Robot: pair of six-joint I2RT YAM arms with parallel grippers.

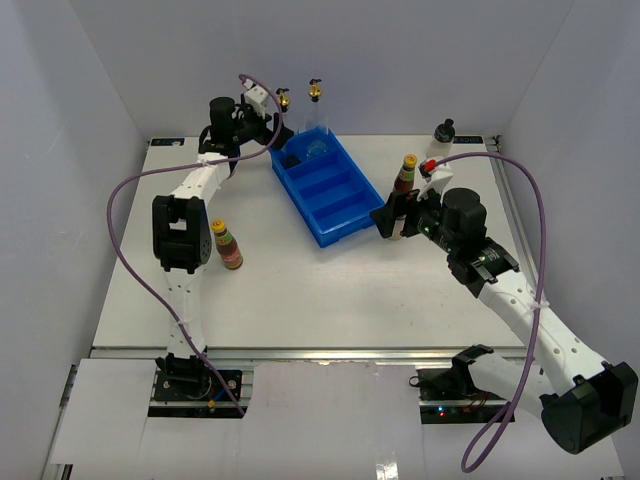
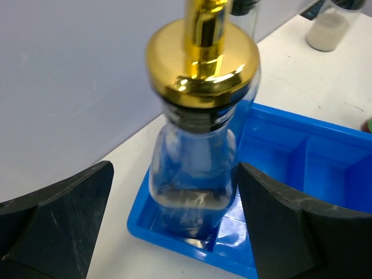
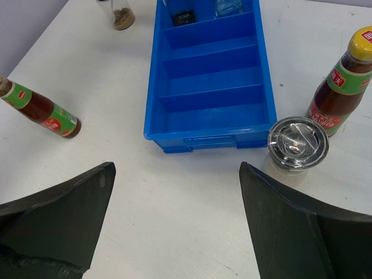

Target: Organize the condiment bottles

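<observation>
The left gripper (image 2: 174, 192) has its jaws spread wide on either side of a tall clear bottle (image 2: 195, 168), which stands upright in the end compartment of the blue tray (image 2: 325, 174) nearest the table's far edge. The right gripper (image 3: 176, 168) hangs wide open, holding nothing, above the table (image 3: 192, 232) off the tray's near end, where a squat jar (image 3: 298, 144) and a sauce bottle (image 3: 339, 81) stand side by side; a second sauce bottle (image 3: 42, 109) stands toward the left edge
</observation>
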